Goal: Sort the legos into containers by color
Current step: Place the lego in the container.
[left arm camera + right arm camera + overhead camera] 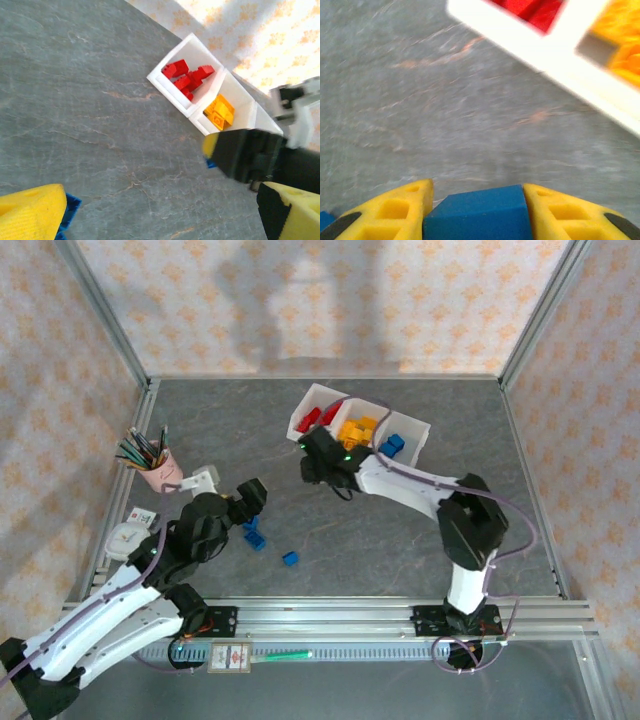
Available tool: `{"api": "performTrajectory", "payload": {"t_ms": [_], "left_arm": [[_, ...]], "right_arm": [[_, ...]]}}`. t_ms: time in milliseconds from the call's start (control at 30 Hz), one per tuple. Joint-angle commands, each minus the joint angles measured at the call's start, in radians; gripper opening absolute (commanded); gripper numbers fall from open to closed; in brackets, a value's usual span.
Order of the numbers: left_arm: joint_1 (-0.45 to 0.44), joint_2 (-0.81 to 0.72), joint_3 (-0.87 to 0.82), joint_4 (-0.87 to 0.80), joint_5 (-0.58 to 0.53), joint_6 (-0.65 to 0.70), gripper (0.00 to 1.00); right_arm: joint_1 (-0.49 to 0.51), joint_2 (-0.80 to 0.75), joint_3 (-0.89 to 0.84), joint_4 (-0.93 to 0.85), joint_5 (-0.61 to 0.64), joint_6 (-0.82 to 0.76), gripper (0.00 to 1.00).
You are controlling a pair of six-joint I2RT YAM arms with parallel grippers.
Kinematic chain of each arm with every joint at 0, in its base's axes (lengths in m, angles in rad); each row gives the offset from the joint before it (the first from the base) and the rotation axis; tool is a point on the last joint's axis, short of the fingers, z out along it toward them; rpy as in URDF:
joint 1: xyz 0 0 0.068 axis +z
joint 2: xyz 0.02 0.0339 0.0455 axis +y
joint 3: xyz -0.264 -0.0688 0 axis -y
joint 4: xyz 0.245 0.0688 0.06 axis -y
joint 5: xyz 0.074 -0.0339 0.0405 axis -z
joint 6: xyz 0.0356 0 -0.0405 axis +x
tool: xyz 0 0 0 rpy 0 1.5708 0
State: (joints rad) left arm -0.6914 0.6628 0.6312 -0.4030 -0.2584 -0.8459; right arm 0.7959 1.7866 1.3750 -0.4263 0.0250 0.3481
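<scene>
Tray [245, 102] already sorted by color: red left, orange middle, blue right. Right claw [477, 192] clamped on a blue brick [475, 217] near the red end, not yet delivered. Left claw [248, 508] spread wide beside loose blue bricks [253, 532] on the worktop [400, 540] — I judge few left.

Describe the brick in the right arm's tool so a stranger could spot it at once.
Find the white three-part tray at the back of the table; the right tool sits by the near side of its red-filled end. Between that tool's yellow fingers is a blue brick, the one gripped, not lying loose like the other blue bricks.
</scene>
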Motion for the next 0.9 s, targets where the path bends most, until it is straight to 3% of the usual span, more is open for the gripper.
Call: {"api": "performTrajectory", "payload": {"t_ms": [0, 233, 500, 867], "left_arm": [[0.007, 0.054, 0.023, 0.120, 0.064, 0.046, 0.99], [0.008, 0.168, 0.051, 0.236, 0.122, 0.065, 0.99], [0.009, 0.245, 0.070, 0.271, 0.144, 0.079, 0.99], [0.020, 0.247, 0.056, 0.277, 0.142, 0.079, 0.99]], "right_arm": [[-0.084, -0.092, -0.064, -0.014, 0.095, 0.037, 0.35], [-0.317, -0.104, -0.066, -0.006, 0.107, 0.018, 0.35], [-0.473, 0.016, 0.021, 0.043, 0.081, -0.001, 0.35], [-0.528, 0.196, 0.139, 0.073, 0.046, -0.017, 0.37]]}}
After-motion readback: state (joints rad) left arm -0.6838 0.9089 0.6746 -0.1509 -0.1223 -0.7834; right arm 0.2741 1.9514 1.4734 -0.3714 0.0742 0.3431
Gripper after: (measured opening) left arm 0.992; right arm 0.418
